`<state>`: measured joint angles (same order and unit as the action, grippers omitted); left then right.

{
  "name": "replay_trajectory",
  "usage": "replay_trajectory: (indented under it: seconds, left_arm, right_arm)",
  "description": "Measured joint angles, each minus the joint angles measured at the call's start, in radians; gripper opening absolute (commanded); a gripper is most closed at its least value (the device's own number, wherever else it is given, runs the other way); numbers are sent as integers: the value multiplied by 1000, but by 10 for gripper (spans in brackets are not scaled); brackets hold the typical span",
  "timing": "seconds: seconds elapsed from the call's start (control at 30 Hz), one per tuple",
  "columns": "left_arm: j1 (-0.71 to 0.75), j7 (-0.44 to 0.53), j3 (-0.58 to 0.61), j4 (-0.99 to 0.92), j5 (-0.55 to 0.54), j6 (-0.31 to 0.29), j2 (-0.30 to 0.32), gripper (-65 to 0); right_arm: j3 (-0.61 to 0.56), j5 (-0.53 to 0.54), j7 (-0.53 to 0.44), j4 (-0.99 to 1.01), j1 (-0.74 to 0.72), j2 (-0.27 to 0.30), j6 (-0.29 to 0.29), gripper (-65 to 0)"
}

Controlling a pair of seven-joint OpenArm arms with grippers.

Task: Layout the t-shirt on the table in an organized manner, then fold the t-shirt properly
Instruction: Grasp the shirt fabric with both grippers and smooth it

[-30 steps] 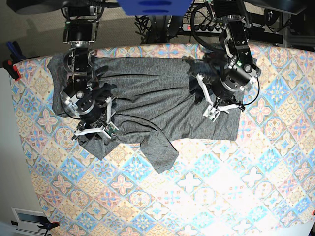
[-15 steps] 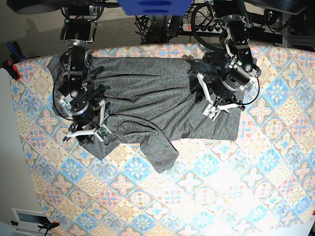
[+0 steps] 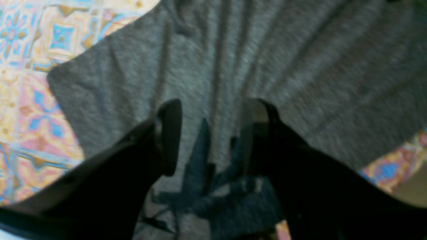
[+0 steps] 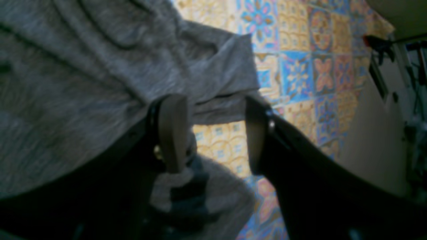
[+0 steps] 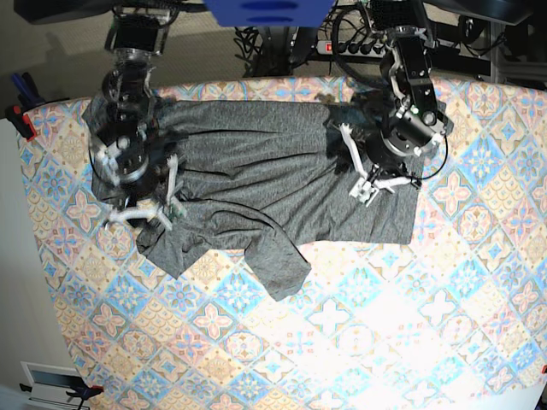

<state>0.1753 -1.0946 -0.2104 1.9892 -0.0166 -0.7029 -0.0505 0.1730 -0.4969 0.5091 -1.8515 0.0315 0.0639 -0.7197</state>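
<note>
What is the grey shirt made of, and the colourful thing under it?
The t-shirt looks like thin, soft knit cloth: speckled grey, matte, wrinkling and draping easily. The table seems covered by a printed cloth, or maybe a wipeable sheet, with flat pastel tile patterns and a slight glare.

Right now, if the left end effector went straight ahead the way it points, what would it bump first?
Probably the heathered dark-grey t-shirt: the left end effector points down at its wrinkled fabric, open fingers straddling a fold. Depth is unclear.

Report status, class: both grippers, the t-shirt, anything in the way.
Left gripper open over the t-shirt. Right gripper open at a sleeve edge. T-shirt spread but wrinkled, one flap folded over. Table unobstructed.
</note>
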Motion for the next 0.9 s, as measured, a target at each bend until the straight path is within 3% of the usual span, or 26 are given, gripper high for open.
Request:
replay_trajectory:
  seconds: [0.13, 0.23, 0.7, 0.8, 0.9]
  left_arm:
    - [-20, 15, 2, -4, 5, 3, 2, -374]
    - [-7, 5, 2, -5, 6, 3, 3, -374]
    - [-11, 5, 3, -5, 6, 3, 1, -374]
    - [-12, -2, 2, -5, 6, 3, 1, -374]
    - [-11, -2, 3, -5, 6, 2, 1, -374]
  right_arm:
    - [2, 2, -14, -22, -62, 3, 27, -388]
    - [2, 2, -2, -10, -31, 0, -2, -388]
    - [2, 0, -10, 58, -48, 0, 13, -388]
    - [6, 55, -16, 87, -48, -5, 13, -388]
    - [9, 117, -89, 109, -49, -13, 14, -388]
